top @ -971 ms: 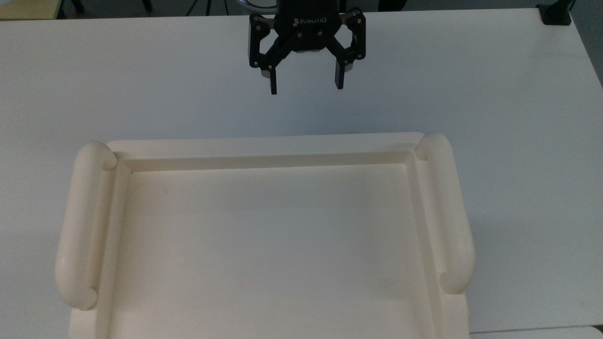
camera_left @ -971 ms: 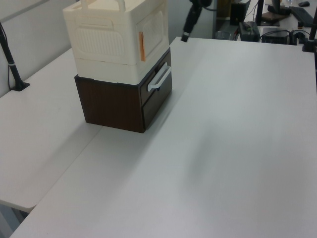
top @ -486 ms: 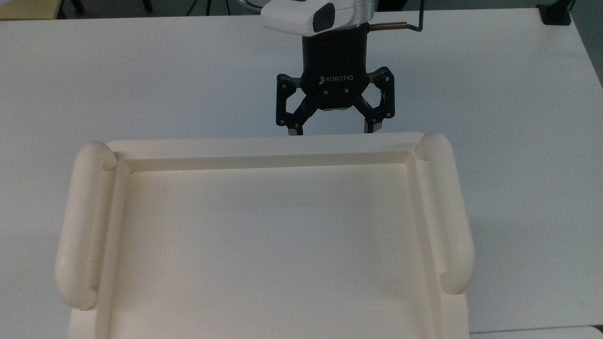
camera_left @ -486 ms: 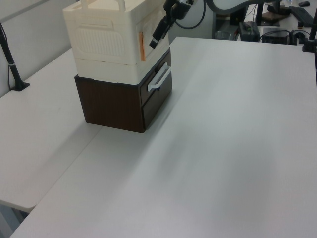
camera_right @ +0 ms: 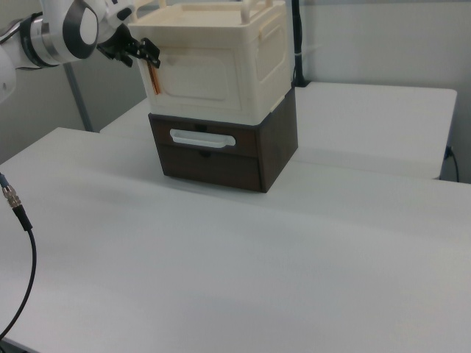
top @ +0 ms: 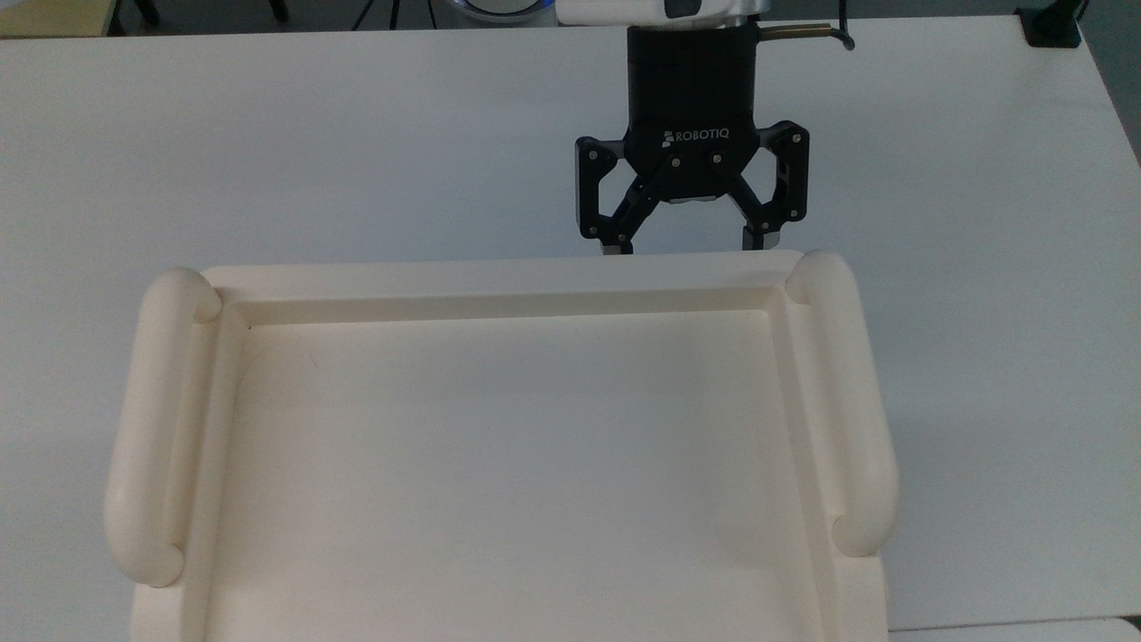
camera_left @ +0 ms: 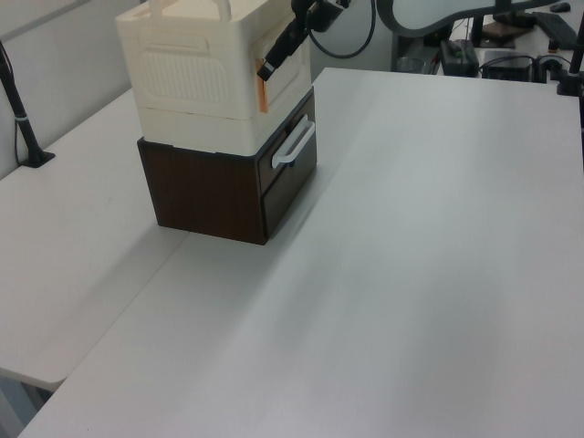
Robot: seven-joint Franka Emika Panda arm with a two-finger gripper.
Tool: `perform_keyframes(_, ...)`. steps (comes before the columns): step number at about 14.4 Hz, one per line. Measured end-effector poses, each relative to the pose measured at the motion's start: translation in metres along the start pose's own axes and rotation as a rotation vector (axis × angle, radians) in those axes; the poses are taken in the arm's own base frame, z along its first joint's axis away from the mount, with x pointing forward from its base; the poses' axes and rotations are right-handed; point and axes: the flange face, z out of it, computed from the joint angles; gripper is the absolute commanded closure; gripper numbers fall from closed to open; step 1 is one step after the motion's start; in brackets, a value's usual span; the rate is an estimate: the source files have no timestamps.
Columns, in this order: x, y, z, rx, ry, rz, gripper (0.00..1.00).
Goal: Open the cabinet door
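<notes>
The white surface [camera_right: 243, 243] lies bare in the foreground of the right view. Farther back on it stands a dark brown drawer box [camera_right: 221, 151] with a white bar handle [camera_right: 202, 137], and on top of that sits the cream cabinet [camera_right: 217, 62]. The cabinet door [camera_right: 197, 77] is the flat cream panel on its front face, and it looks shut, flush with the frame. An orange tab [camera_right: 154, 78] runs down the door's edge at the right view's left; in the left view the same tab [camera_left: 261, 85] sits at the near front corner.

The gripper [camera_right: 140, 50] hangs at that upper corner, right beside the tab. From the top view, the gripper [top: 686, 250] has its fingers spread apart with nothing between them, their tips dipping behind the front rim of the cabinet's recessed top [top: 499, 267], toward the top view's right.

The step in hand seems to be the approach to the door's free edge. Next, the fingers probably need to settle around or behind the tab, close on it, and pull outward in an arc about the opposite edge.
</notes>
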Motion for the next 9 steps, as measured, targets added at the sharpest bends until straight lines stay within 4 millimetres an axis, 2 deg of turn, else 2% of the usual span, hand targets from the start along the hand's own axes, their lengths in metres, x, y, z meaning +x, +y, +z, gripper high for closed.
perform_keyframes(3, 0.0051, -0.0027, -0.0048, -0.017, 0.056, -0.027, 0.26)
perform_keyframes(4, 0.0055, -0.0026, -0.005, -0.021, 0.06, -0.032, 0.41)
perform_keyframes(5, 0.0054, -0.0025, -0.0047, -0.028, 0.061, -0.04, 0.45)
perform_keyframes(9, 0.0032, -0.0027, 0.0012, -0.038, 0.055, -0.051, 0.46)
